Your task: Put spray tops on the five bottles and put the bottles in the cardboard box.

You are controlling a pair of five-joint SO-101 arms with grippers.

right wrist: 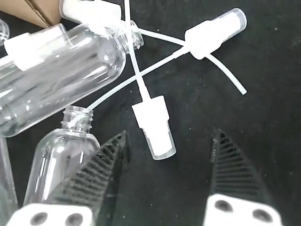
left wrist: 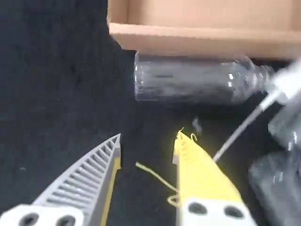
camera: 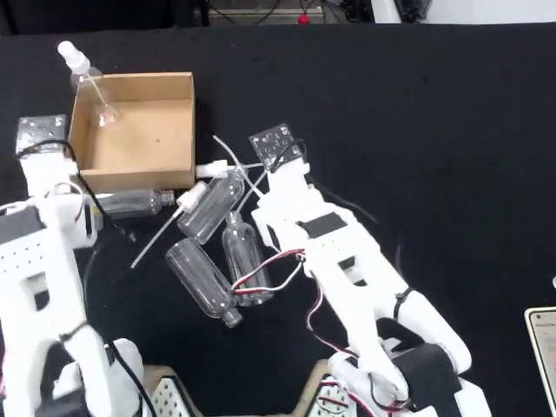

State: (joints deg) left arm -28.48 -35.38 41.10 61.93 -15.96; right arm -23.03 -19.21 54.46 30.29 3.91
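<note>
Right gripper (right wrist: pixel 170 136) fingers apart; spray top (right wrist: pixel 155 129) lies partly between them, long axis pointing straight away. Left gripper (left wrist: pixel 148 136) likewise spread.

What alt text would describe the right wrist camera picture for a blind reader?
An open black claw hovers over a loose white spray top lying on the black table. Beside it lie clear bottles and a second spray top.
</note>
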